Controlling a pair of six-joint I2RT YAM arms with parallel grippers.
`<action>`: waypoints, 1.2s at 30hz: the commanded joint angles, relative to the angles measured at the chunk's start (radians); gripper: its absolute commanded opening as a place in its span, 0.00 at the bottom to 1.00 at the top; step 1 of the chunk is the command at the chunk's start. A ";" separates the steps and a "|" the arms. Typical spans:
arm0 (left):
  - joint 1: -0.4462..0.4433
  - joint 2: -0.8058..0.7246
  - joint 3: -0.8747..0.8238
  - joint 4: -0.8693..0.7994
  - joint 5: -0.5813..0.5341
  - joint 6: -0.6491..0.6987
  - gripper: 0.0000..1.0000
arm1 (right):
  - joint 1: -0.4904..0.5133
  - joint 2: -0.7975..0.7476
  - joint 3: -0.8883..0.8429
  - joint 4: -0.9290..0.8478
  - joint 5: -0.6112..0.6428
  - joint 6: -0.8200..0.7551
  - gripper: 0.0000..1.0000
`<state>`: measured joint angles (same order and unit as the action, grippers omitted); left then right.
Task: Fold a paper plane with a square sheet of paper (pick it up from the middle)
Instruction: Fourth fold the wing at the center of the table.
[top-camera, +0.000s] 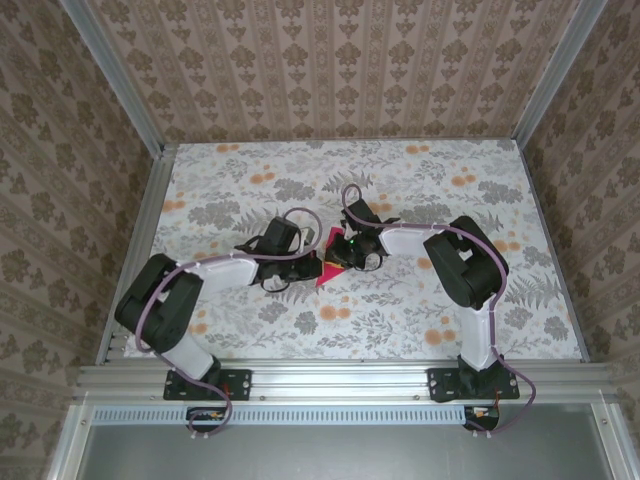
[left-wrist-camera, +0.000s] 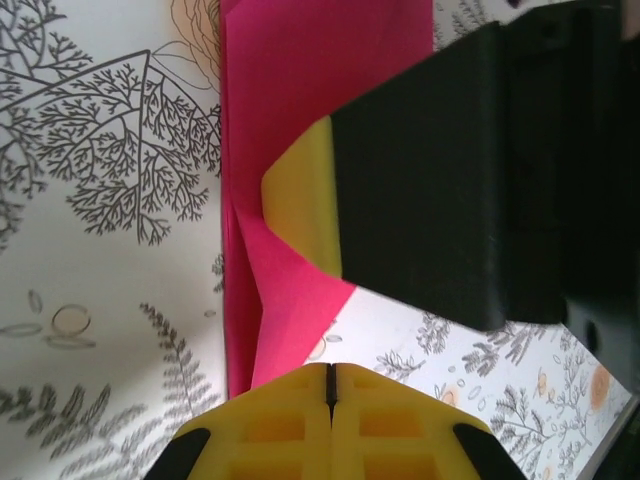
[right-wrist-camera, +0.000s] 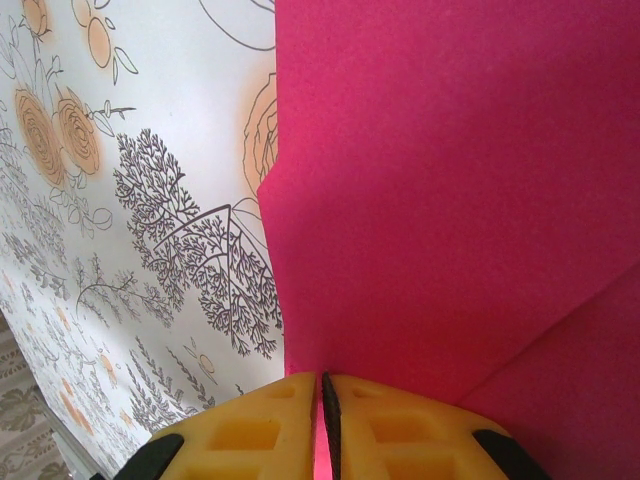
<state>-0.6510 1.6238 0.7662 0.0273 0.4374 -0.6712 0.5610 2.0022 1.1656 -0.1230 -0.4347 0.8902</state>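
Top external view: two black arms reach inward from their bases, elbows bent outward, wrists meeting at the middle of the floral-patterned white table (top-camera: 430, 320). Between the left gripper (top-camera: 305, 268) and the right gripper (top-camera: 340, 258) lies the magenta-pink paper sheet (top-camera: 326, 273), thin and matte, with small pointed corners poking out past the wrists.

Left wrist view: folds too small to make out from above are plain here. The sheet lies flat on the table with a layered straight edge and a slanting flap that tapers to a point just ahead of the left gripper's ribbed yellow fingertips (left-wrist-camera: 290, 420). These press together, with nothing between them. The right gripper's black finger comes in from the side, its yellow pad (left-wrist-camera: 305, 205) resting on the sheet.

Right wrist view: the paper's faintly grainy face carries a diagonal crease at lower right. The fingertips stand a hairline apart with pink showing in the slit, seemingly nipping the sheet.
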 joint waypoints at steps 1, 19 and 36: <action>0.002 0.052 0.029 0.038 0.037 -0.034 0.04 | -0.012 0.058 -0.015 -0.090 0.072 -0.003 0.16; 0.007 0.095 -0.037 -0.024 -0.009 -0.025 0.00 | -0.001 -0.052 -0.029 -0.044 -0.011 0.001 0.12; 0.007 0.097 -0.042 0.010 0.010 -0.033 0.00 | 0.053 -0.064 -0.086 0.046 -0.075 0.106 0.08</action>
<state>-0.6464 1.7065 0.7517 0.0601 0.4599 -0.6891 0.5964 1.9320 1.0698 -0.0738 -0.4679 0.9737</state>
